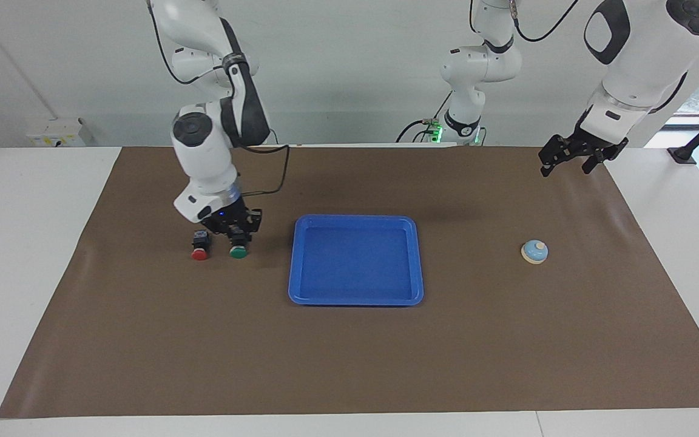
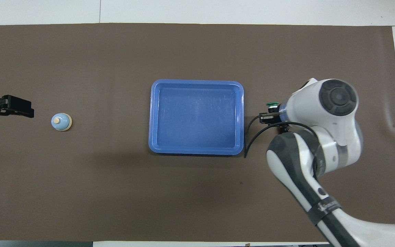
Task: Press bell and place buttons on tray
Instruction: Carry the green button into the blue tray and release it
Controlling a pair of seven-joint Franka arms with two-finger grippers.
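Our right claw [image 1: 237, 233] holds the green button [image 1: 238, 250] up off the table; the tray [image 1: 413, 261] sits beside it. Our left claw [image 1: 574, 159] waits, spread, over the desk [image 1: 507, 340].

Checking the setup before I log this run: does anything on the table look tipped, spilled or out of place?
Nothing stands out. The tray lies flat and holds nothing, the bell stands upright, and the red button is on the table while the green button is held up in the right gripper.
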